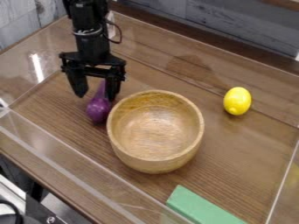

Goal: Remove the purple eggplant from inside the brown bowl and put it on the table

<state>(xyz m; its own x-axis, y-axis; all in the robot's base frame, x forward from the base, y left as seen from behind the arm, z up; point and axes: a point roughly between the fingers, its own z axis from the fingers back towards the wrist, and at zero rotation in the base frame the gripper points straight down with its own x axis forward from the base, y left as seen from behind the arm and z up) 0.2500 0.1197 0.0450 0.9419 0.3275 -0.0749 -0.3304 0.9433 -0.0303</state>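
Note:
The purple eggplant (97, 108) lies on the table (222, 149), just left of the brown bowl (156, 130) and close against its outer wall. The bowl is light wood with a thick rim and nothing inside it. My gripper (94, 87) hangs straight down right above the eggplant, its black fingers spread wide on either side. The jaws are open and hold nothing.
A yellow lemon (237, 101) sits on the table to the right of the bowl. A green flat block (214, 209) lies at the front edge. Clear acrylic walls (35, 66) border the tabletop on the left and front.

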